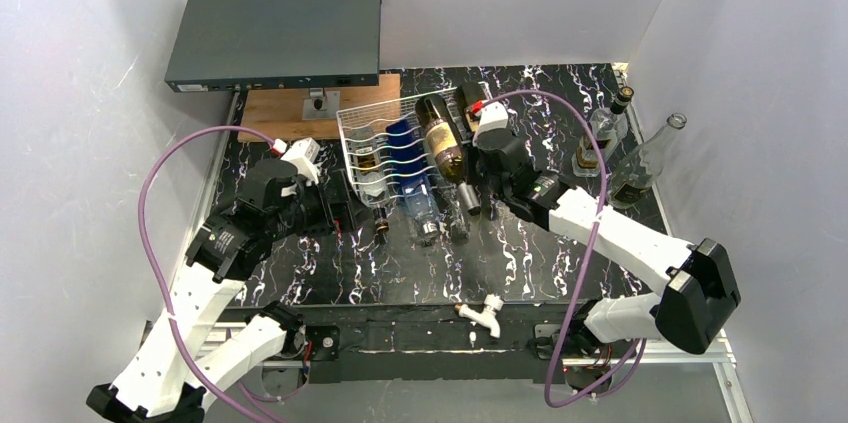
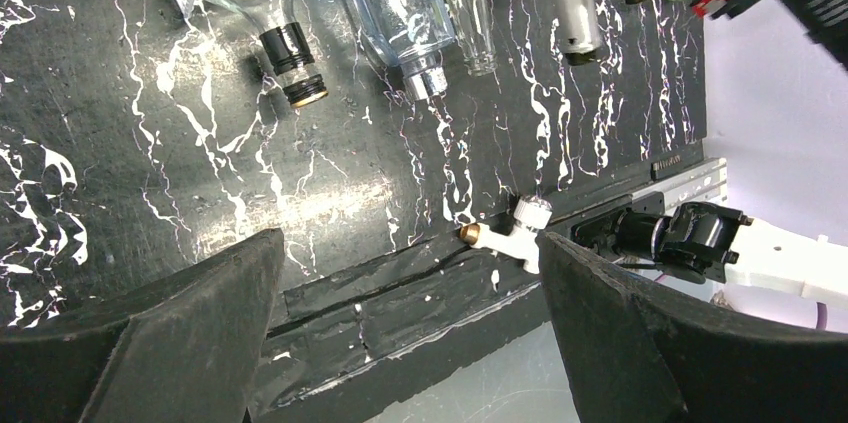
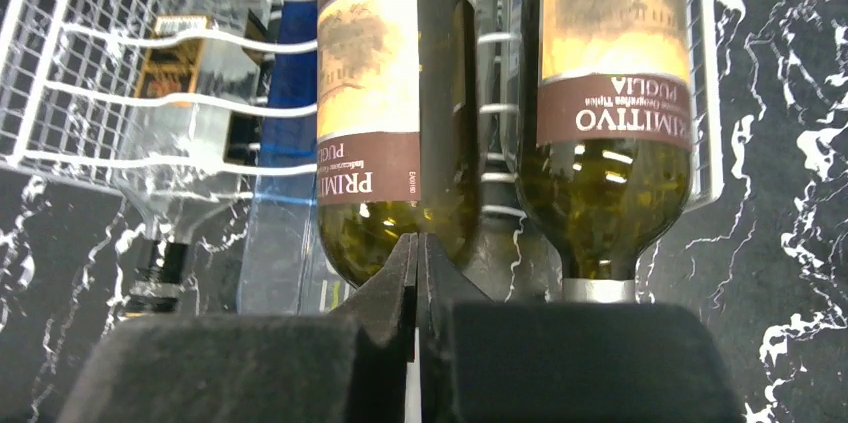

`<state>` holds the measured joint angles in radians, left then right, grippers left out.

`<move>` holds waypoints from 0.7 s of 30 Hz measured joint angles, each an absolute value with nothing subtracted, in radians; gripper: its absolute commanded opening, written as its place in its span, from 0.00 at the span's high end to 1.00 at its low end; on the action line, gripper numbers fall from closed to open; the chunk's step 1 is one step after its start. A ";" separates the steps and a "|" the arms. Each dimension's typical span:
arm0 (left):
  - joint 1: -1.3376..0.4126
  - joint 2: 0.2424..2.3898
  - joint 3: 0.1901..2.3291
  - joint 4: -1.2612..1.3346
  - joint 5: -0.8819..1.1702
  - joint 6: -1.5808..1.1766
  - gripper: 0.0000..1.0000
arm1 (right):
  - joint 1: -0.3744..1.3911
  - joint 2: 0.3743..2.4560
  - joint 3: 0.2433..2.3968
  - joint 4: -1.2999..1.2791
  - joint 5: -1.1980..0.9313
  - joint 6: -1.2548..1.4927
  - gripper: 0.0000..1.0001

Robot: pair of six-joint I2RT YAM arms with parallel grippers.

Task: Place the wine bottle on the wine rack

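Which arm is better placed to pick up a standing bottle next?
Probably the right: both standing bottles are on the right, nearer the right hand; the open left hand sits at the rack's left side.

The table (image 1: 540,253) is black with white marble veins. The rack (image 1: 352,133) is white wire. Inside the rack lie an olive-green wine bottle (image 3: 395,113), its label cream and maroon, and a blue bottle (image 1: 403,143). Behind the rack are a dark grey box (image 1: 275,33) and a brown board (image 1: 280,115).
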<state>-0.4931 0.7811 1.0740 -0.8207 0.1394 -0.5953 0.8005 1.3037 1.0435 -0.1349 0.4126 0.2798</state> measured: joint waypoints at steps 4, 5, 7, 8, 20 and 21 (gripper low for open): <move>-0.493 0.789 1.074 -0.815 0.144 -0.596 0.02 | 0.806 1.312 0.982 -0.090 0.413 0.311 0.99; -0.493 0.789 1.074 -0.816 0.144 -0.596 0.02 | 0.807 1.317 0.976 -0.076 0.414 0.314 0.99; -0.493 0.786 1.074 -0.815 0.145 -0.596 0.02 | 0.807 1.328 0.972 -0.054 0.413 0.321 0.99; -0.493 0.784 1.074 -0.816 0.145 -0.596 0.02 | 0.807 1.333 0.972 -0.042 0.412 0.323 0.99; -0.493 0.769 1.072 -0.816 0.145 -0.598 0.02 | 0.805 1.396 1.011 -0.017 0.404 0.340 0.51; -0.493 0.769 1.072 -0.816 0.145 -0.598 0.02 | 0.805 1.403 1.018 -0.016 0.410 0.339 0.49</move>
<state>-0.4931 0.7689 1.0721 -0.8158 0.1452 -0.5983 0.8055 1.4029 1.0180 -0.0158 0.4099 0.3386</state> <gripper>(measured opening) 0.983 0.451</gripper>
